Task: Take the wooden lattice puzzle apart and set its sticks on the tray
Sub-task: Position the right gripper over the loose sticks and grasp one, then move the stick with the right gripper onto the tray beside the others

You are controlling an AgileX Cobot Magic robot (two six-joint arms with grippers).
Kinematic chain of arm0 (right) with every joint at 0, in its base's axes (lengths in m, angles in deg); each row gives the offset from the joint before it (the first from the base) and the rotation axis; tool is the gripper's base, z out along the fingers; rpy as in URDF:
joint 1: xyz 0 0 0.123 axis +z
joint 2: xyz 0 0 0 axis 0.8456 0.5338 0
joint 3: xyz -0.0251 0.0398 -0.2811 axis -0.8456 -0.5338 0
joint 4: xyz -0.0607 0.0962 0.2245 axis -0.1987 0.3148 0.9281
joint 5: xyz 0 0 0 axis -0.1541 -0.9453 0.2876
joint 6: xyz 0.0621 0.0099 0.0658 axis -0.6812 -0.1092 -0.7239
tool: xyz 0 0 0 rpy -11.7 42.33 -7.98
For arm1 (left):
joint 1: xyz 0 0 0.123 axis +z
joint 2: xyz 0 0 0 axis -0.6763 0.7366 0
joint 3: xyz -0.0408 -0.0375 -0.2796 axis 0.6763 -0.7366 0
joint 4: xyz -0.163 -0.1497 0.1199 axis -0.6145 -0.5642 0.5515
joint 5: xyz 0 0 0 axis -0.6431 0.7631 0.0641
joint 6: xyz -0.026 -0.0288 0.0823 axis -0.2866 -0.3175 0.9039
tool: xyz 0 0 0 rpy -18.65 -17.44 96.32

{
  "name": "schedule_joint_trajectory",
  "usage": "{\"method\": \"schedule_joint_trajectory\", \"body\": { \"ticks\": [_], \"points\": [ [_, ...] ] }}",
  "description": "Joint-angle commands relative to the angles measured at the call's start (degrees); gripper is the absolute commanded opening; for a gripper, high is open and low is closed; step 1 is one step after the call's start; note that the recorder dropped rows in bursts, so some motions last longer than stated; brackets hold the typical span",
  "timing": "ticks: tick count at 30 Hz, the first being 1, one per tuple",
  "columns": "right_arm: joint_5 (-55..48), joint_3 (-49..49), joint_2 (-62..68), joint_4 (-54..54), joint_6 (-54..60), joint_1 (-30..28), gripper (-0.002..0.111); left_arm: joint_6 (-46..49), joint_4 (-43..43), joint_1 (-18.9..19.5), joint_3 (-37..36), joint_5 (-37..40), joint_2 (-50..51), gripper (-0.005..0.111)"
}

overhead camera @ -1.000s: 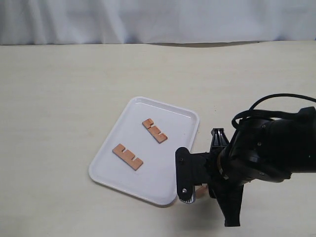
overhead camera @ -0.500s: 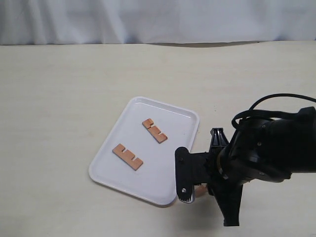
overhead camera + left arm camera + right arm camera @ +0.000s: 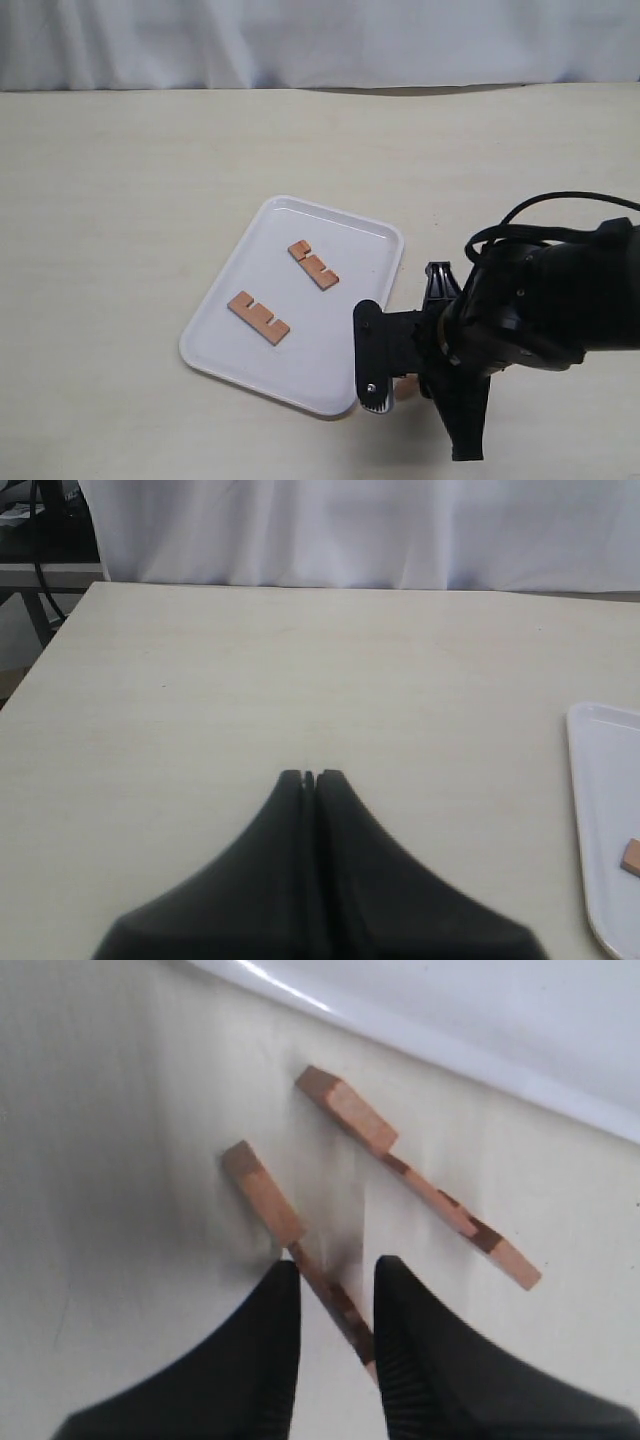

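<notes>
Two notched reddish-brown sticks (image 3: 314, 264) (image 3: 258, 317) lie flat on the white tray (image 3: 300, 340). Two more sticks rest on edge on the table just off the tray's near right rim (image 3: 480, 1060). One stick (image 3: 268, 1197) runs slantwise between the fingers of my right gripper (image 3: 332, 1272), which is partly open and straddles its near half. The other stick (image 3: 400, 1165) lies beside it, closer to the tray. In the exterior view the right gripper (image 3: 403, 385) points down next to the tray's corner. No assembled lattice shows. My left gripper (image 3: 310, 776) is shut and empty over bare table.
The cream table (image 3: 150, 200) stretches wide on all sides of the tray. A white curtain (image 3: 320, 40) hangs behind the far edge. The left wrist view catches the tray's rim (image 3: 590, 780) and a stick's end (image 3: 631, 856).
The right arm has edged very slightly toward the tray's corner. The sticks on the tray have not moved.
</notes>
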Motion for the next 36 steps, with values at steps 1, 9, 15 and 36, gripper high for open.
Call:
{"method": "schedule_joint_trajectory", "body": {
  "ticks": [1, 9, 15, 36],
  "points": [
    [0.7, -0.3, 1.7, 0.2, 0.3, -0.2, 0.025, -0.1, 0.1, 0.0, -0.1, -0.2, -0.2, 0.000],
    [-0.2, -0.3, 2.6, -2.1, 0.6, 0.0, 0.008, -0.1, 0.1, 0.0, -0.1, -0.2, -0.2, 0.000],
    [-8.3, 2.0, -0.2, -2.8, 0.1, 0.0, 0.005, -0.1, 0.1, 0.0, -0.1, -0.2, -0.2, 0.000],
    [27.0, 7.6, -4.4, 7.0, -23.9, -0.2, 0.005, -0.1, 0.1, 0.0, -0.1, -0.3, -0.2, 0.000]
  ]
}}
